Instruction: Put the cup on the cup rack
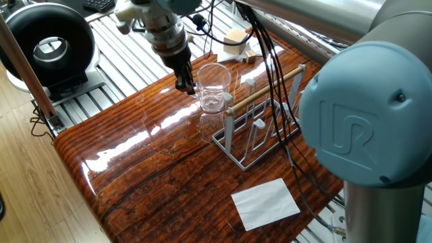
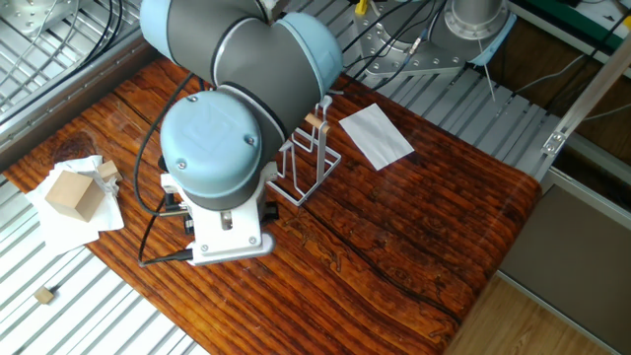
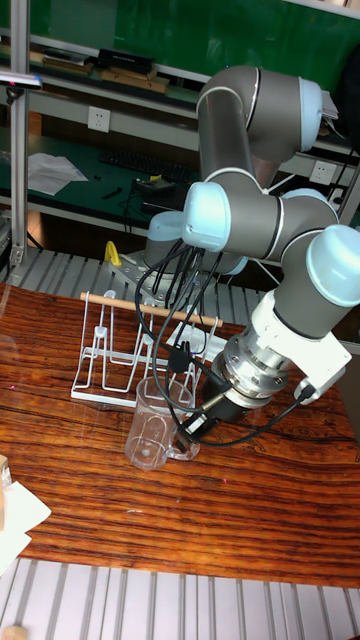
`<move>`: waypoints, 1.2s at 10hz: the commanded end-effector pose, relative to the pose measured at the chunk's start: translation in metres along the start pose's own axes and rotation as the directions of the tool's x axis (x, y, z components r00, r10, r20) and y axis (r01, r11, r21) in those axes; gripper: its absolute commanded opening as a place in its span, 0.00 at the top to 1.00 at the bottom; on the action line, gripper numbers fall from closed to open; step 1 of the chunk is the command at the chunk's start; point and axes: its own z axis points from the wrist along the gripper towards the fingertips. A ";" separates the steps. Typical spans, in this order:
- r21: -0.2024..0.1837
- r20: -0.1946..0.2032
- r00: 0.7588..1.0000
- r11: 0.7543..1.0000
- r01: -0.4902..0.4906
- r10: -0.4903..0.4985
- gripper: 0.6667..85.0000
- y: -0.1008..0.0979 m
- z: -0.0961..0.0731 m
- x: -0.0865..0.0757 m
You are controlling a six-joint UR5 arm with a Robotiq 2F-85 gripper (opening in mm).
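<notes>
In one fixed view the clear glass cup [image 1: 214, 86] stands upright on the wooden table, close to the left end of the cup rack [image 1: 260, 131]. My gripper [image 1: 186, 84] is shut on the cup's left side. The rack is pale wire with a wooden rod [image 1: 266, 88] across its top. The tall fixed view shows the cup [image 3: 155, 428] in front of the rack [image 3: 130, 345], with the gripper [image 3: 197, 422] pinching its right side. In the other fixed view the arm hides cup and gripper; only part of the rack [image 2: 314, 158] shows.
A white paper sheet [image 1: 265, 202] lies near the table's front edge, past the rack. A wooden block [image 1: 236, 42] on paper sits at the far end. Black cables [image 1: 270, 61] hang over the rack. A black round device [image 1: 47, 44] stands off the table.
</notes>
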 end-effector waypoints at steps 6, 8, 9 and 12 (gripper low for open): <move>-0.042 0.098 0.990 0.994 0.103 -0.098 0.45 0.010 0.004 -0.021; -0.040 0.116 0.987 0.993 0.113 -0.108 0.41 0.010 0.005 -0.026; -0.039 0.120 0.987 0.993 0.113 -0.108 0.39 0.010 0.004 -0.027; -0.037 0.124 0.987 0.993 0.110 -0.104 0.39 0.009 0.004 -0.029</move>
